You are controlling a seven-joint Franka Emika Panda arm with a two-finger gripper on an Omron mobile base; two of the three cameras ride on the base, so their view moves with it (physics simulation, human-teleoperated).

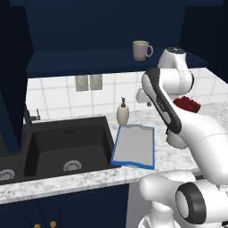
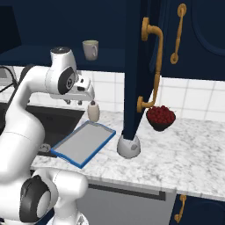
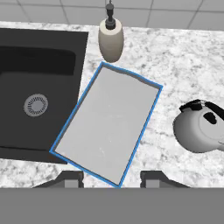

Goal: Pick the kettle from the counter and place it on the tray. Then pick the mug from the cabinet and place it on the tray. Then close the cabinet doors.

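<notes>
Blue-rimmed tray (image 3: 109, 122) lies flat on the marble counter (image 3: 183, 57), nothing on it, one corner overhanging the black sink (image 3: 39, 83). In the left base view the tray (image 1: 133, 144) sits just right of the sink basin (image 1: 67, 142).

Kettle (image 3: 202, 127) is on the counter, near the tray's right side in the hand view, not touching it, dark handle on top. From the right base view the kettle (image 2: 128, 146) stands behind the lower edge of an open cabinet door (image 2: 136, 66), partly hidden by it.

Soap dispenser (image 3: 110, 37) stands just beyond the tray's far end, against the tiled wall.

Mug (image 1: 141, 50) sits upright on the navy cabinet shelf (image 1: 89, 60), handle to the right in that view; also seen at mug (image 2: 91, 49). Cabinet doors are open; gold handle (image 2: 154, 66) on the door edge faces the right base camera.

Bowl of red fruit (image 2: 161, 117) is on the counter right of the open door.

Gripper (image 3: 111, 179) hangs above the tray, looking straight down. Fingers (image 3: 72, 178) are spread wide apart, nothing between them.
</notes>
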